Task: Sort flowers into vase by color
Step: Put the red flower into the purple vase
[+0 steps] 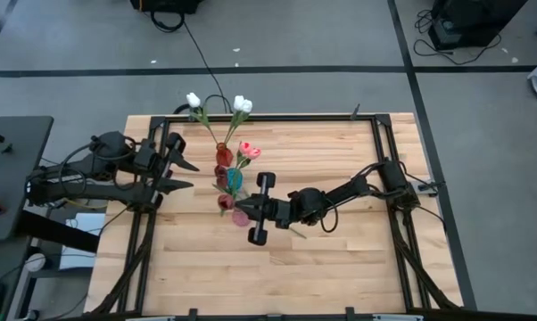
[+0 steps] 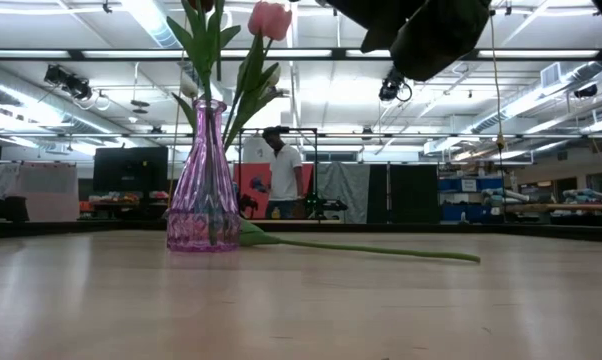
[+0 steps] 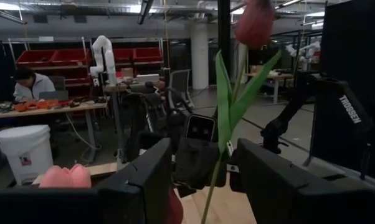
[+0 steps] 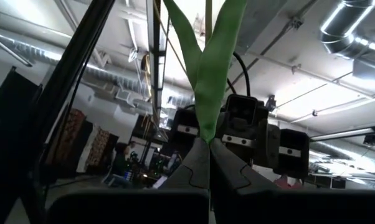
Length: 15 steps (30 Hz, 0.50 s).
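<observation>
A long-stemmed artificial tulip with a red bud (image 3: 255, 22) is held by its thin green stem in the right gripper (image 4: 208, 163), whose fingers are pressed together on the stem just below the smooth, pointed leaves. It is carried above mid-table, just right of the vases. The step in hand is judged to be transport toward a vase. The next move calls for the stem to be aligned over a narrow neck holding flowers of matching colour.

The left gripper (image 1: 181, 176) is held spread and empty at the table's left edge. A ribbed purple glass vase (image 2: 203, 190) stands on the pale wooden table (image 1: 340, 267); a loose green stem (image 2: 381, 248) lies beside its base.
</observation>
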Each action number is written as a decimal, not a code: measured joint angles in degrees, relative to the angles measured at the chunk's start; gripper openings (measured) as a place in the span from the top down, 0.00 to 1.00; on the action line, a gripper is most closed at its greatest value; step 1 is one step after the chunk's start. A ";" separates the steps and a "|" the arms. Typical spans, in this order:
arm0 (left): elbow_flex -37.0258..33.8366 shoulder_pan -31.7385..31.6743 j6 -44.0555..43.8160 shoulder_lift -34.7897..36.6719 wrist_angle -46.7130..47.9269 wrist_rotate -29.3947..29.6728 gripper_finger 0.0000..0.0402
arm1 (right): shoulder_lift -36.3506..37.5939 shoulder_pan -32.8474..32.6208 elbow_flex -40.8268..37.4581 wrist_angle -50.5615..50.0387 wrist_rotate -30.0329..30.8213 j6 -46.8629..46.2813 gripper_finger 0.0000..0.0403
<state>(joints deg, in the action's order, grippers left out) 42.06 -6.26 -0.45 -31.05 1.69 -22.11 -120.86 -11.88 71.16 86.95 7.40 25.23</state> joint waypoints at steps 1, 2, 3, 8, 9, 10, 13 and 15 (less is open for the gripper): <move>0.00 0.00 0.00 0.00 0.00 0.31 0.53 | 0.00 0.00 0.00 -0.25 0.00 -0.01 0.99; 0.00 0.00 0.00 0.00 -0.02 0.62 0.53 | 0.00 0.07 0.00 -0.64 0.00 0.01 0.99; 0.00 0.00 0.03 -0.02 0.00 0.93 0.53 | 0.00 0.20 0.00 -0.87 0.00 -0.01 0.99; 0.00 0.00 0.28 -0.09 0.00 1.60 0.53 | 0.00 1.41 0.00 -2.16 -1.56 -2.28 0.99; 0.00 0.00 0.28 -0.09 -0.01 1.86 0.53 | 0.00 1.70 0.00 -2.76 -1.58 -2.90 0.99; 0.00 0.00 0.28 -0.09 -0.02 1.96 0.53 | 0.00 1.97 0.00 -3.39 -1.57 -3.62 0.99; -0.02 0.00 0.31 -0.09 -0.02 2.08 0.53 | 0.00 2.59 0.00 -4.59 -1.49 -4.94 0.99; -0.02 0.00 0.34 -0.09 0.00 2.10 0.53 | 0.00 2.75 0.00 -5.15 -1.54 -5.64 0.99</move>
<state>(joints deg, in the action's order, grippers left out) 42.04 -6.26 -0.10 -31.14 1.69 -20.01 -120.86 -9.13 71.16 81.81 5.86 19.59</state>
